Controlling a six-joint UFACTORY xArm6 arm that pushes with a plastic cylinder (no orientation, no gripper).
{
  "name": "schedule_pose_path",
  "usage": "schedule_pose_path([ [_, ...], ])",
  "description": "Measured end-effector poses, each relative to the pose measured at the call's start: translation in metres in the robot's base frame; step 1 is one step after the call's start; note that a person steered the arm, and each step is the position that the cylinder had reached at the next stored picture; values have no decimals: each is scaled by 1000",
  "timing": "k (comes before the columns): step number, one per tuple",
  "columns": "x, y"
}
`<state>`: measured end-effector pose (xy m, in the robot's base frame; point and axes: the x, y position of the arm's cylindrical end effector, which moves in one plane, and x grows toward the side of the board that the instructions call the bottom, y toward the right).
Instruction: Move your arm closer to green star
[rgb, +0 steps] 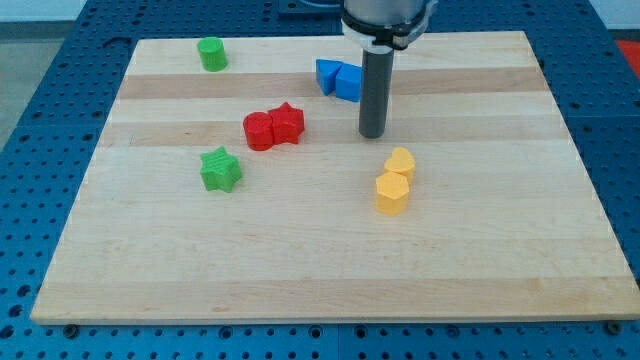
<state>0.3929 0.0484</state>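
Observation:
The green star (220, 169) lies on the wooden board (300, 260) at the view's left of centre. My tip (372, 134) rests on the board well to the star's right and a little higher in the view. Between them lie a red cylinder (258, 131) and a red star (288, 123), touching each other.
Two blue blocks (339, 79) lie side by side just left of the rod's upper part. Two yellow blocks, one (400, 163) above the other (391, 193), sit below and right of the tip. A green cylinder (211, 54) stands at the top left.

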Motion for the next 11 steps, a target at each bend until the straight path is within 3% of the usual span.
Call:
schedule_pose_path([
  [7, 63, -73],
  [11, 67, -126],
])
